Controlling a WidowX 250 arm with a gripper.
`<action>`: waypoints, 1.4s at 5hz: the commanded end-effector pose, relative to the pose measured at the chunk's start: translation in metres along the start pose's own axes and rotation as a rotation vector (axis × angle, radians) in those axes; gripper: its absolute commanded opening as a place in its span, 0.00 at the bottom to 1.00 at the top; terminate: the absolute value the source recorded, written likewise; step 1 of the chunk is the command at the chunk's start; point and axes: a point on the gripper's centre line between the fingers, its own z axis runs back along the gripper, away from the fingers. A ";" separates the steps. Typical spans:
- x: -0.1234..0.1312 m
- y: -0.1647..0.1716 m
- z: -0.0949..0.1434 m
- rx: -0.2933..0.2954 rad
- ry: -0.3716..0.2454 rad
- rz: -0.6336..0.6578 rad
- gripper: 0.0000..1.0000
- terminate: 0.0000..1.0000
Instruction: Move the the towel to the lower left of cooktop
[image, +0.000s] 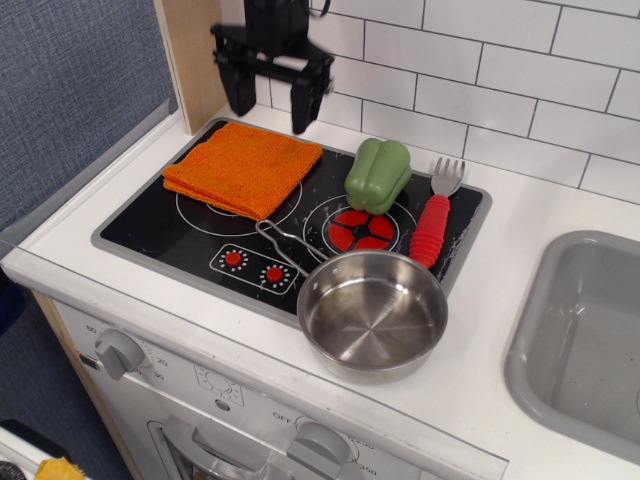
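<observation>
Hovering: gripper (270, 103), jaws spread apart, holding nothing; above the cooktop's (190, 232) back left corner
Towel: the towel (244, 166) lies folded just below and in front of the gripper, on the back left burner
Pot: steel pot (372, 315) well apart to the front right, overhanging the front rim; nothing inside
Beside: green pepper (378, 175); red-handled fork (432, 220); 2 red knobs (254, 266)
Sink: grey basin (585, 340) far right; interior bare

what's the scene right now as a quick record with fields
towel: orange towel, folded, on upper left of cooktop
gripper: gripper open, above the towel's back edge, holding nothing
pepper: green pepper on cooktop, right of towel
fork: red-handled fork on cooktop's right side
pot: steel pot at cooktop's front right corner, empty
sink: sink at far right
</observation>
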 end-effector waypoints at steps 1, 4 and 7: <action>0.009 0.028 -0.012 0.078 -0.036 0.003 1.00 0.00; 0.004 0.021 -0.074 0.074 0.086 -0.051 1.00 0.00; -0.072 0.053 -0.091 0.001 0.116 -0.111 1.00 0.00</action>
